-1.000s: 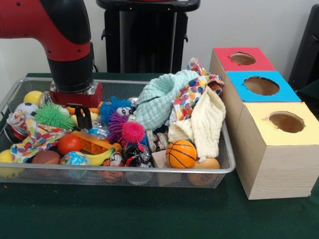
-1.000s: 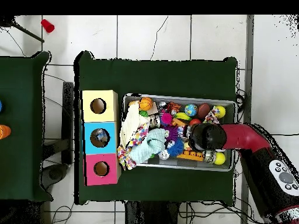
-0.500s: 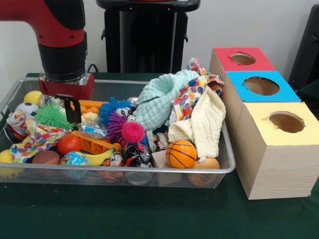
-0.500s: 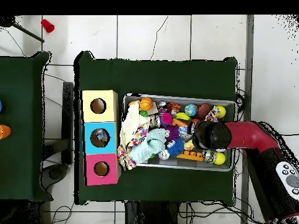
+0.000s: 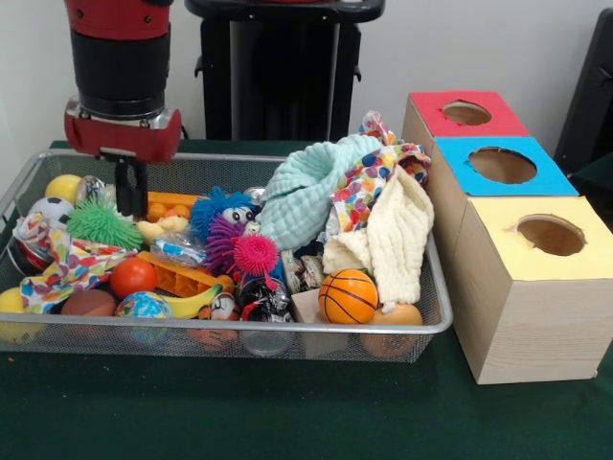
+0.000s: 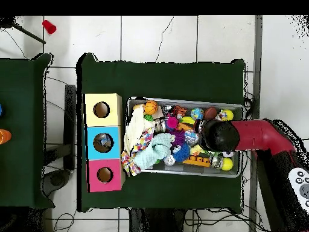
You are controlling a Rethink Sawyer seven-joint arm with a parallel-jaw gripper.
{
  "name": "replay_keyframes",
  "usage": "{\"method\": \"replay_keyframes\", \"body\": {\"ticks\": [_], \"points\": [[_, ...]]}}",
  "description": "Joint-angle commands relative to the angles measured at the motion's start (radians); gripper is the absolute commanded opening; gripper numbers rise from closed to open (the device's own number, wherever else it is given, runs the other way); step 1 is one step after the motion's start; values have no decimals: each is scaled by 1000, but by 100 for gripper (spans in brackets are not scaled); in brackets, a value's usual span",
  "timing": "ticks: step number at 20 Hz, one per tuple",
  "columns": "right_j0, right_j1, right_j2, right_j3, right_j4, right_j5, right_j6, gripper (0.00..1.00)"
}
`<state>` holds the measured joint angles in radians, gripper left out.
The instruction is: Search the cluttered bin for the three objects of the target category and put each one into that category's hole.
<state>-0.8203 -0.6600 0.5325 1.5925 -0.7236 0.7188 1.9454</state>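
The end effector (image 5: 130,196) now hangs higher than a second ago, its tips clear of the toys in the bin (image 5: 287,328) and holding nothing, where earlier they reached down among them beside the green spiky ball (image 5: 99,222). From overhead, the arm (image 6: 250,134) has swung toward the bin's outer end.

red box top (image 5: 466,114), silver bin (image 5: 287,326)
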Motion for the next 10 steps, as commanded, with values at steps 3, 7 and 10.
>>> {"method": "replay_keyframes", "body": {"ticks": [3, 7, 10], "points": [[39, 15, -52, 45, 32, 26, 17, 100], [83, 8, -112, 46, 24, -37, 150, 100], [133, 6, -189, 59, 13, -107, 283, 100]]}}
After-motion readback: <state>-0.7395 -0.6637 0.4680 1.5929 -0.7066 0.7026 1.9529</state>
